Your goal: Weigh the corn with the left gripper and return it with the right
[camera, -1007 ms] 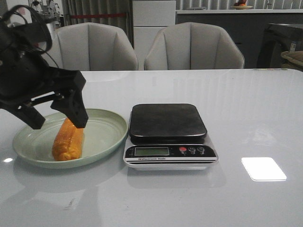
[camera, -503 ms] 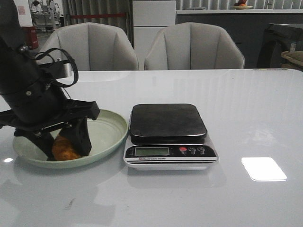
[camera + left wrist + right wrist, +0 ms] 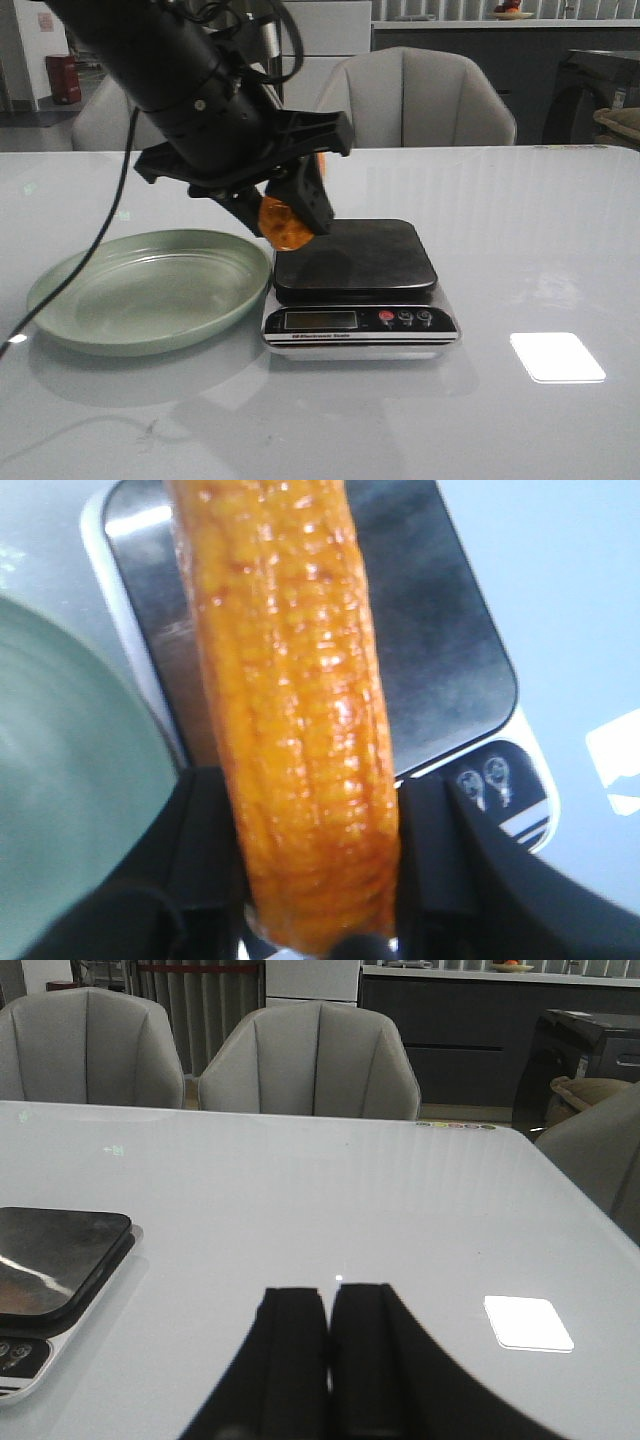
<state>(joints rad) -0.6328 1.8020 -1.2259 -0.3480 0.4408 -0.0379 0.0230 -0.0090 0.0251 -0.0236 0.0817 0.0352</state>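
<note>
My left gripper [image 3: 285,215] is shut on the orange-yellow corn [image 3: 284,224] and holds it in the air over the left edge of the scale's black platform [image 3: 355,258]. In the left wrist view the corn [image 3: 295,710] runs lengthwise between the two black fingers [image 3: 205,860], above the platform [image 3: 420,640]. The scale [image 3: 360,322] stands at the table's middle. My right gripper [image 3: 329,1305] is shut and empty, high over bare table to the right of the scale [image 3: 50,1260]; it does not show in the front view.
An empty pale green plate [image 3: 150,290] lies just left of the scale; its rim shows in the left wrist view [image 3: 80,770]. Two grey chairs [image 3: 410,95] stand behind the table. A bright light patch [image 3: 556,356] lies on the table at the right.
My left gripper closed on the corn in the plate, lifted it out and carried it right to the scale's left edge. The plate is now empty.
</note>
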